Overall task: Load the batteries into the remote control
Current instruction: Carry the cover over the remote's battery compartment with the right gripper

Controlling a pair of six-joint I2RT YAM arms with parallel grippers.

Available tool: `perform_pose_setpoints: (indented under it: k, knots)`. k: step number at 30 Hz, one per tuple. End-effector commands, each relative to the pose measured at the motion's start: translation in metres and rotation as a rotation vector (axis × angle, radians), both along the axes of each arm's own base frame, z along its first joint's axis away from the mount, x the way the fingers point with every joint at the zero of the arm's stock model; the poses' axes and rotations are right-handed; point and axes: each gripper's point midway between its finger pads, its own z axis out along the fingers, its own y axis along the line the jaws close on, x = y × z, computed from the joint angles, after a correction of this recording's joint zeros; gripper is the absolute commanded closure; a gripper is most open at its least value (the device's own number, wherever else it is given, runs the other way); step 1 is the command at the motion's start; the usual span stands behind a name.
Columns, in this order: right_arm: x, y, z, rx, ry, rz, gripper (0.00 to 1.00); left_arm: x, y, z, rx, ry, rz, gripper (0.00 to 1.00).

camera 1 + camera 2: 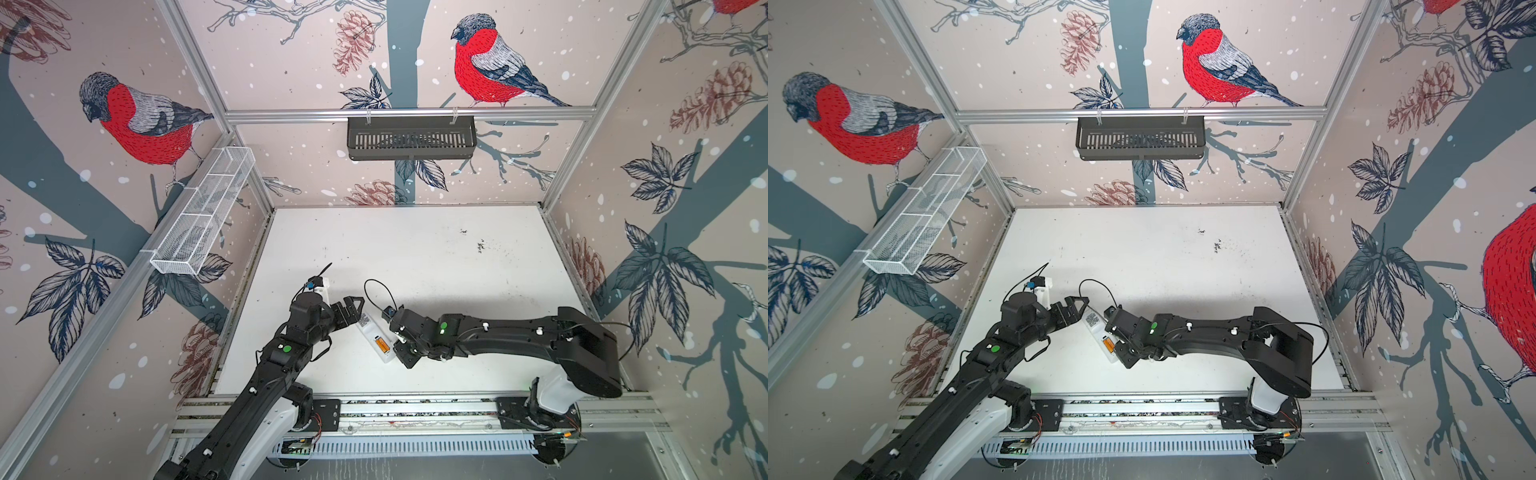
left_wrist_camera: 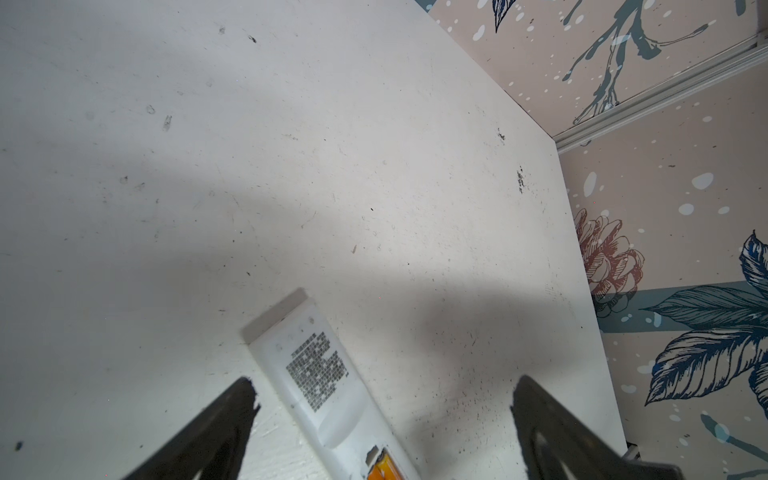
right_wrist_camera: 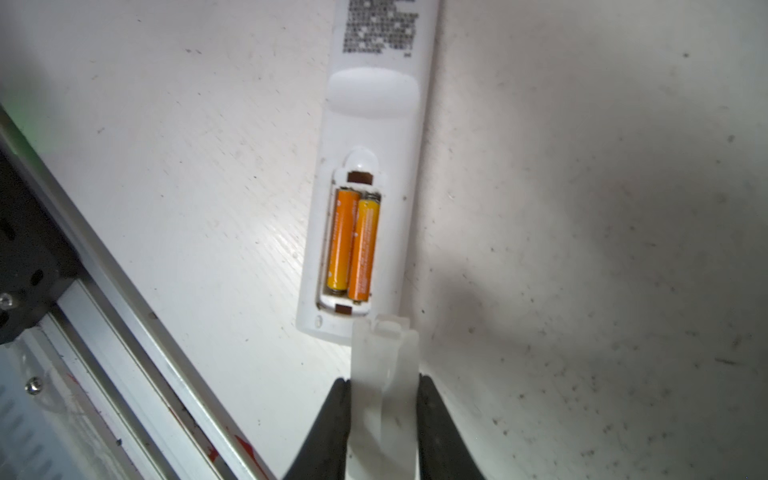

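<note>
Straight ahead of the right gripper (image 3: 383,380), clamped on the cover (image 3: 384,349), lies the remote control (image 3: 374,91), end-on. The left gripper (image 2: 386,384) gapes wide.

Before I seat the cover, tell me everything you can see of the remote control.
The remote control is a slim white plastic bar lying flat, back up, on the white table. Its back shows a block of grey print, a shallow oval dimple, then the open compartment with both orange batteries seated side by side. The right gripper holds the loose white cover at that end; the left gripper stands with jaws open either side of the printed end.
</note>
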Motion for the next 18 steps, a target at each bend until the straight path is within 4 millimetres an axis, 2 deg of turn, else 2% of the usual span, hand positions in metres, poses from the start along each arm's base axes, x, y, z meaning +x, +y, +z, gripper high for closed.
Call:
perform_pose_setpoints:
  k: [1,7,11,18]
  knots:
    - [-0.001,0.012,0.0,0.0,-0.003,0.042,0.72,0.004,-0.001,0.009,-0.012,-0.044,-0.004,0.04]
    - [0.005,0.024,-0.005,-0.032,-0.005,0.067,0.72,0.005,0.0,0.01,-0.012,-0.05,0.002,0.04]
    - [0.013,0.026,-0.01,-0.059,0.019,0.064,0.72,0.006,0.001,0.01,-0.005,-0.054,0.005,0.04]
    - [0.015,0.03,-0.013,-0.079,0.041,0.073,0.71,0.008,0.001,0.01,-0.007,-0.056,0.003,0.04]
